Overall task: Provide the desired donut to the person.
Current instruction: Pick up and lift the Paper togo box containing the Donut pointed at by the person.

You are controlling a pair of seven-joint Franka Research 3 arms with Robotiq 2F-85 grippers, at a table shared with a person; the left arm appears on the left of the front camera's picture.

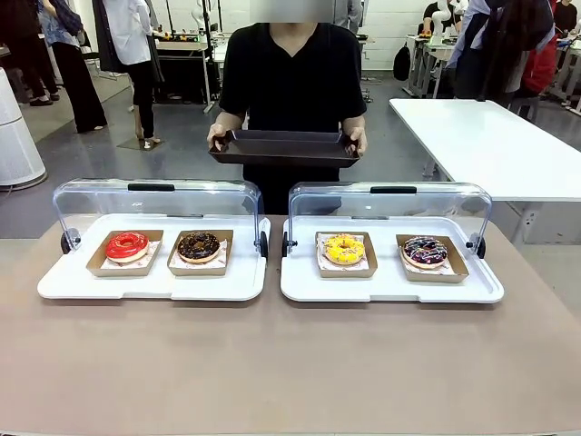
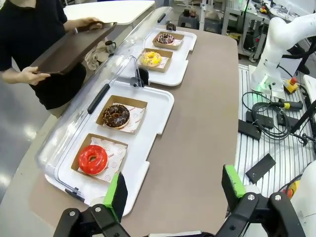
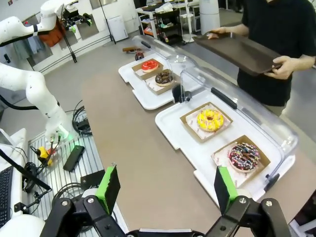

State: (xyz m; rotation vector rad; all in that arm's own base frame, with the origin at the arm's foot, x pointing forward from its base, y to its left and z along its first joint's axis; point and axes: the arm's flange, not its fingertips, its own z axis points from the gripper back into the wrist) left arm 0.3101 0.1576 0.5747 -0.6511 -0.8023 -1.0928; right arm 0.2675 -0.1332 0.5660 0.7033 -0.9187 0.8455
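The person is standing at the far side of the desk, holding a dark tray level in both hands above the display. Four candidates are lying under raised clear lids. The red-glazed donut and the chocolate donut are sitting on the left white display tray, the yellow donut and the sprinkled donut on the right one, each in its own cardboard holder. The left gripper is hovering over the near desk edge with its fingers spread wide and nothing between them; the right gripper is doing likewise at its own end. Neither is touching anything. The person is giving no visible sign of a choice, so which donut is wanted cannot be told. In my judgement the step in hand is selection and approach. Recommended: the arm on the chosen donut's side should be reaching in low under the lid, keeping clear of its front edge, and closing on the cardboard holder's rim rather than on the icing. Risk: a tilted holder letting the donut slide off before it is reaching the dark tray.
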